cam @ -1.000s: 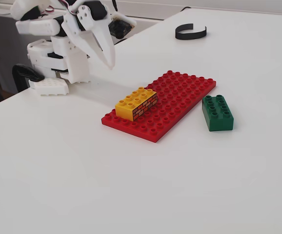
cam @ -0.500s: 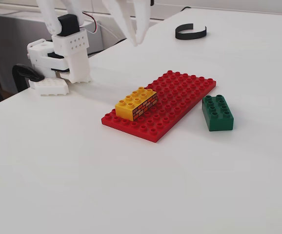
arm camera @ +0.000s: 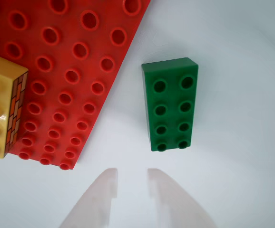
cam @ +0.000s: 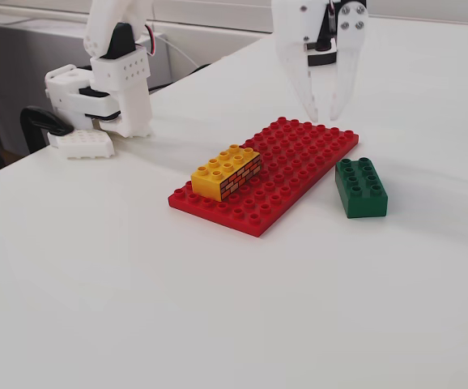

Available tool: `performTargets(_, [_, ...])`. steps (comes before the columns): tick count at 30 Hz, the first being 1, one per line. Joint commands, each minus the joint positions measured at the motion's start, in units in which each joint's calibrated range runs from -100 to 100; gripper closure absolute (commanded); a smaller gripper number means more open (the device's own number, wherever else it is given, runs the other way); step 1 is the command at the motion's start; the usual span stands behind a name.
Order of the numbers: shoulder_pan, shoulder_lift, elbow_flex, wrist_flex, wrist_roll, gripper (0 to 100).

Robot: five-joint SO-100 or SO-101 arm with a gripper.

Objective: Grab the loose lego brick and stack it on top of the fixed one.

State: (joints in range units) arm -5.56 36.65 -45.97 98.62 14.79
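Gripper (cam: pixel 325 116) status: my two fingers stand apart with a moderate gap, holding nothing, hovering above the far end of the red baseplate (cam: pixel 299 158) in the fixed view. In the wrist view my gripper (arm camera: pixel 132 183) enters from the bottom edge, near the short end of the green brick (arm camera: pixel 171 104).

Location: the green brick (cam: pixel 361 188) lies flat on the white table (cam: pixel 218 324), studs up, just right of the baseplate with a narrow strip of table between them. The yellow brick (cam: pixel 227 172) sits on the baseplate near its left end.

Handling: I judge the green brick light, rigid and smooth-sided, so a slip is possible. Grip across the two long plain sides, at mid-length.

Clearance: open table lies right of the brick; the baseplate edge limits room for the left finger.
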Motion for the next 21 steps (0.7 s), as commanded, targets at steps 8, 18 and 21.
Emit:
performTargets(8, [0.07, 10.86, -10.14, -0.09, 1.21, 66])
performTargets(18, [2.08, 21.69, -10.14, -5.30, 1.15, 66])
performTargets(21, [2.15, 22.29, -11.41, -4.52, 1.21, 68])
